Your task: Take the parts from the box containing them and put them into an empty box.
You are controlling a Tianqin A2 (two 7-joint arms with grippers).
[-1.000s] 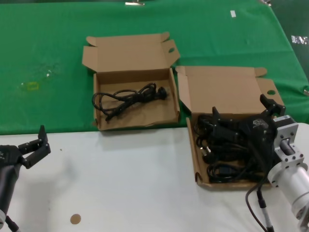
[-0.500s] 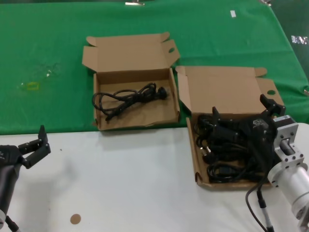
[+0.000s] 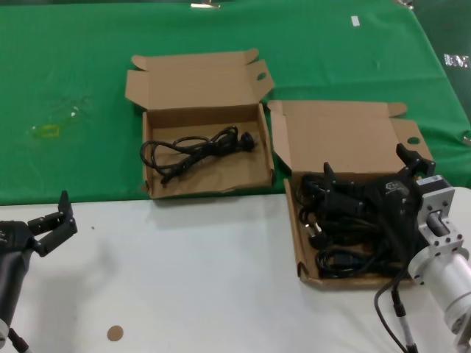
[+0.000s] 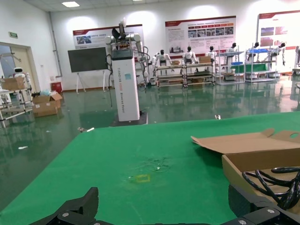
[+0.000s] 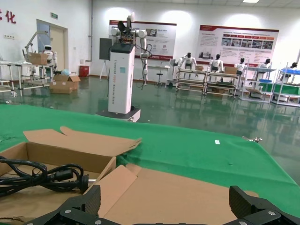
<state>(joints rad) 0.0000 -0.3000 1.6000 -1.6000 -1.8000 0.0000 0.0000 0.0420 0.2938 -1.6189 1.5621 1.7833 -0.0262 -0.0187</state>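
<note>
The box containing the parts [image 3: 293, 229] sits at the right, lid open, with several coiled black power cords [image 3: 337, 237] piled inside. My right gripper [image 3: 368, 173] is open and hovers over that pile, holding nothing; in the right wrist view [image 5: 167, 204] the box's lid [image 5: 183, 192] lies beyond its fingers. The other box [image 3: 206, 193], with a ragged front wall, lies at the centre-left and holds one cord [image 3: 195, 151]; this cord also shows in the right wrist view [image 5: 47, 178] and the left wrist view [image 4: 276, 180]. My left gripper [image 3: 53, 222] is open and parked at the near left, shown also in the left wrist view [image 4: 164, 208].
The right box straddles the edge between the green cloth [image 3: 73, 73] and the white tabletop [image 3: 191, 279]; the other sits on the cloth, its front at that edge. A yellow tape mark [image 3: 48, 131] lies on the cloth at far left. A small brown disc [image 3: 115, 333] lies on the white surface near the front.
</note>
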